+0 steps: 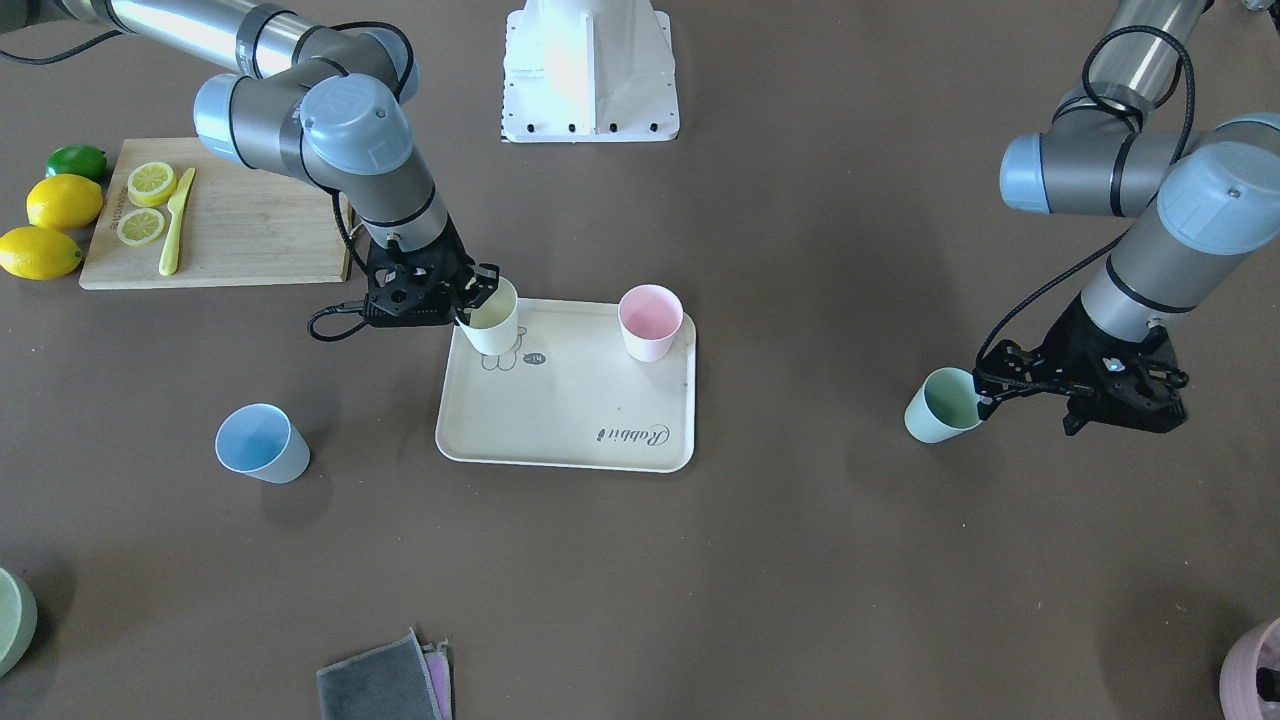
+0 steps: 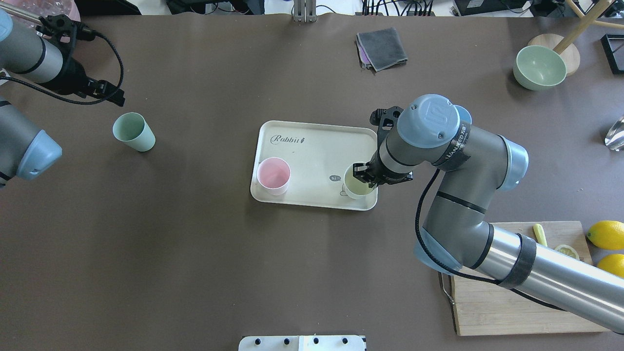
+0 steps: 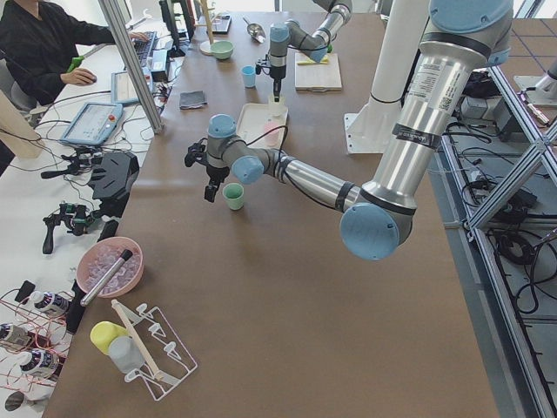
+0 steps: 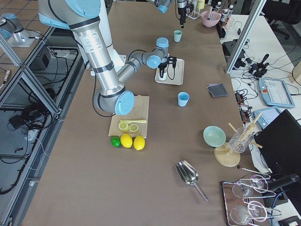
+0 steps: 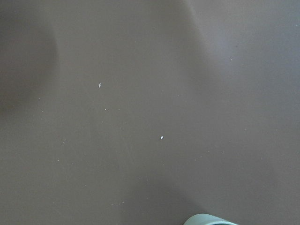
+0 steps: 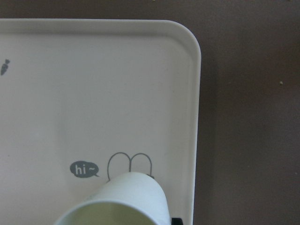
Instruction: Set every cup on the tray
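Observation:
The cream tray (image 1: pixel 570 425) with "Rabbit" lettering lies mid-table. A light pink cup (image 1: pixel 650 322) stands upright in one corner of it. My right gripper (image 1: pixel 478 298) is shut on the rim of the pale yellow cup (image 1: pixel 492 320), at the tray corner by the rabbit drawing; the cup also shows in the right wrist view (image 6: pixel 122 201). The mint green cup (image 1: pixel 942 405) stands on the table off the tray. My left gripper (image 1: pixel 985 393) is open and empty, just beside and above it. The light blue cup (image 1: pixel 260 443) stands alone on the table, hidden by my right arm in the overhead view.
A wooden cutting board (image 1: pixel 250 235) with lemon slices and a yellow knife lies behind my right arm, with lemons (image 1: pixel 62 202) and a lime beside it. A grey cloth (image 2: pixel 382 47) and a green bowl (image 2: pixel 538 67) sit at the far edge. The robot base (image 1: pixel 590 70) is behind the tray.

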